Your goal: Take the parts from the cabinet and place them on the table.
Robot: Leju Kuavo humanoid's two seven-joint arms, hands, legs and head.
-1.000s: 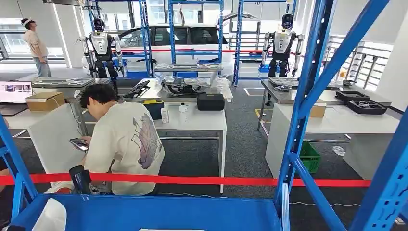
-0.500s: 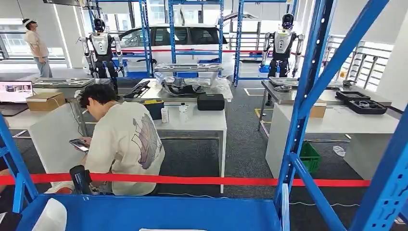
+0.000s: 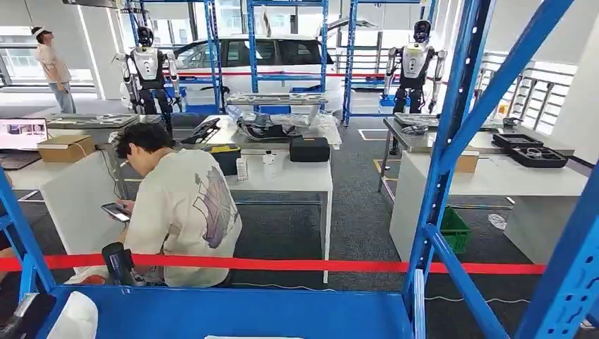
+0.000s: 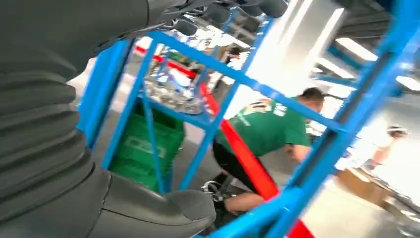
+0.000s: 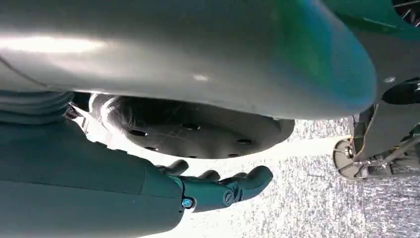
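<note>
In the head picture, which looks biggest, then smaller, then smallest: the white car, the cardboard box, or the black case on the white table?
1. White car, though it stands farthest away.
2. Cardboard box.
3. Black case.
The box and case look nearly alike, so their order is unsure.

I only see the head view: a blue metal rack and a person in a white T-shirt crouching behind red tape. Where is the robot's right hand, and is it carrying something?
Observer: The right wrist view shows the right hand holding nothing, its dark fingers stretched out above grey speckled floor.
Operator: And the left one?
Observer: The left hand holds nothing either. Its thick grey thumb and dark fingers are wide apart, with the blue metal rack beyond them.
</note>
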